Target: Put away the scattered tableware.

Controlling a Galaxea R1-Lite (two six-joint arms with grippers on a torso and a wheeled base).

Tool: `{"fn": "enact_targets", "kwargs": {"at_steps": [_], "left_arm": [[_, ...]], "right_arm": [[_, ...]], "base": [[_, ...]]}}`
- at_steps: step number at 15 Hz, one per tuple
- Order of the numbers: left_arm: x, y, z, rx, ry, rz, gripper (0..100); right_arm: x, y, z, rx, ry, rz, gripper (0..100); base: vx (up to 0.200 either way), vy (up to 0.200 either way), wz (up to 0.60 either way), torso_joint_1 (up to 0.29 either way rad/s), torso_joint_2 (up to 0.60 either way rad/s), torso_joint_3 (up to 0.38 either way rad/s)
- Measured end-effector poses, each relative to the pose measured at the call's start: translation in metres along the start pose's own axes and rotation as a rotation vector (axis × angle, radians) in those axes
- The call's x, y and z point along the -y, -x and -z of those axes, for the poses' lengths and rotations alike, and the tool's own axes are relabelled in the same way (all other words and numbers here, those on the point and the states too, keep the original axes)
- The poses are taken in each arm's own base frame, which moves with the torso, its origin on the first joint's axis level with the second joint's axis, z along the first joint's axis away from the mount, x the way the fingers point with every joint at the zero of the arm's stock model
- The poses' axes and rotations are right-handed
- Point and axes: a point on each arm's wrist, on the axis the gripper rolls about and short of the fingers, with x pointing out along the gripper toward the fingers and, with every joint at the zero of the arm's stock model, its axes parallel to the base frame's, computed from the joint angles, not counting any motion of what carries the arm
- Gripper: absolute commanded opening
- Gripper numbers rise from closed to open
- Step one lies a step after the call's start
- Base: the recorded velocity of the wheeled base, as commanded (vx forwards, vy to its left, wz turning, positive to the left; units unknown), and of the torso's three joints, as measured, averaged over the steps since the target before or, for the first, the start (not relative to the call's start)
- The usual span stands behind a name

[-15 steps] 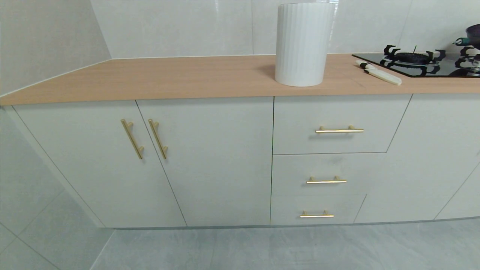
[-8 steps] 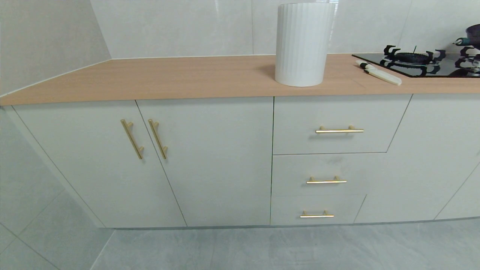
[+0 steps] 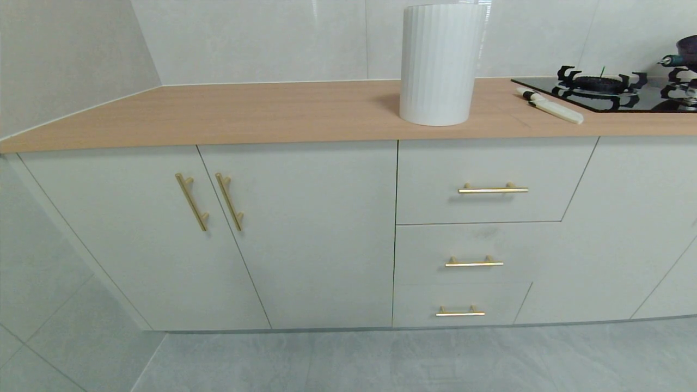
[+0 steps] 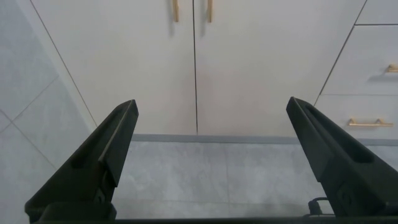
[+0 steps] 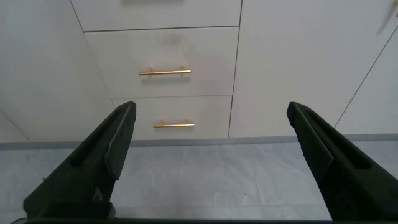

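- Kitchen corner with a pale tiled wall (image 3: 245, 38) and a long wood counter (image 3: 245, 111) over white cupboard doors (image 3: 294, 234) and drawers (image 3: 479, 245).
- Knife (image 3: 550, 107) flat on the counter, just beside the stove (image 3: 599, 87) and near the tall white pot (image 3: 442, 65), touching neither.
- Looks thin, light and stiff.
- Probably smooth and slippery, so likely to slide or spin if pushed from one side only.
- Best taken across the thicker end with the dark band, squeezed from both sides, not by the thin flat end.
- Very low on the wood, so a careful reach right down to the counter needed.
- Tall white pot probably the place to put it; looks hard and maybe easy to chip or tip, so better to lower the knife in gently.
- Left claw (image 4: 211, 106) low down, facing the cupboard doors; spread wide, nothing in it.
- Right claw (image 5: 210, 107) low down, facing the drawers; spread wide too, nothing in it.
- Both well apart from the knife.
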Motion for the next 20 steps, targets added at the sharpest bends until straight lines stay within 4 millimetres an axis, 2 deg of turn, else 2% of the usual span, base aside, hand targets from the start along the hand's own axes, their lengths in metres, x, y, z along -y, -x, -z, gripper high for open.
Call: {"fn": "enact_targets", "kwargs": {"at_steps": [4, 17, 20], "left_arm": [[0.0, 0.0, 0.0, 0.0, -0.009, 0.0, 100], [0.0, 0.0, 0.0, 0.0, -0.007, 0.002, 100], [0.0, 0.0, 0.0, 0.0, -0.007, 0.001, 100]], "right_arm": [[0.0, 0.0, 0.0, -0.001, 0.0, 0.0, 100], [0.0, -0.0001, 0.0, -0.003, 0.0, 0.0, 100], [0.0, -0.0001, 0.0, -0.003, 0.0, 0.0, 100]], "base": [[0.0, 0.0, 0.0, 0.0, 0.0, 0.0], [0.2, 0.0, 0.0, 0.004, 0.0, 0.003], [0.0, 0.0, 0.0, 0.0, 0.0, 0.0]]}}
